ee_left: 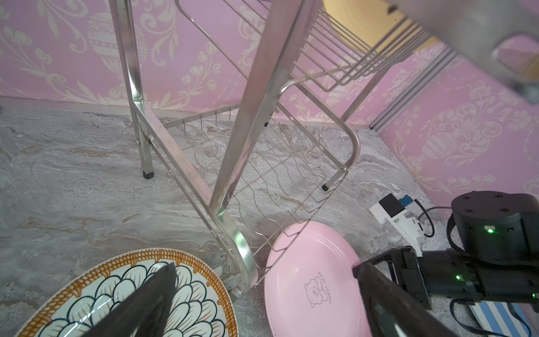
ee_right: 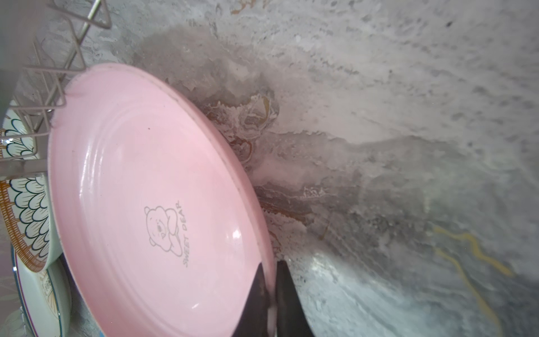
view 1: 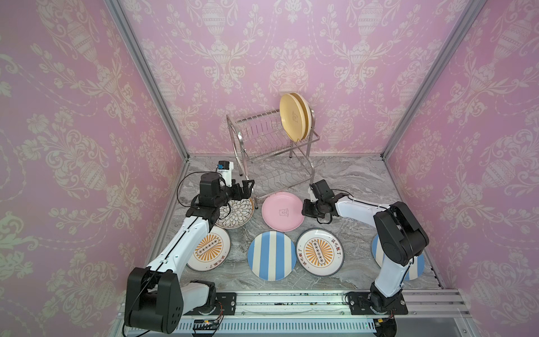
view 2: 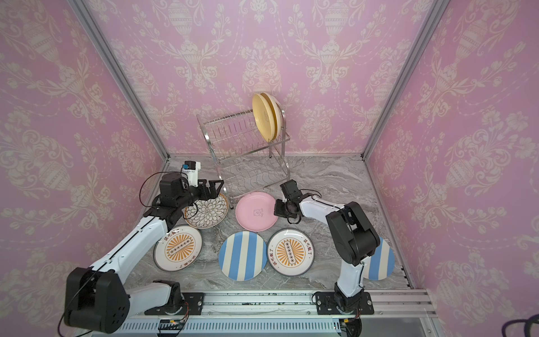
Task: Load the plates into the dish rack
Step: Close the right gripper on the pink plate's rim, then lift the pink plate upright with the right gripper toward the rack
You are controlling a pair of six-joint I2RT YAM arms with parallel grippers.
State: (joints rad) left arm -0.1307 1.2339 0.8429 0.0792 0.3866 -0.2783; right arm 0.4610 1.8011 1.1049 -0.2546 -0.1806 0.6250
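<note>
Marble top: right claw pinches pink plate, left claw gapes; striped plate half-hidden.

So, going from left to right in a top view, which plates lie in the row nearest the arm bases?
A white round plate with orange sunburst → blue-and-white striped round plate → second white sunburst plate → second blue-and-white striped plate, partly hidden behind the right arm.
</note>
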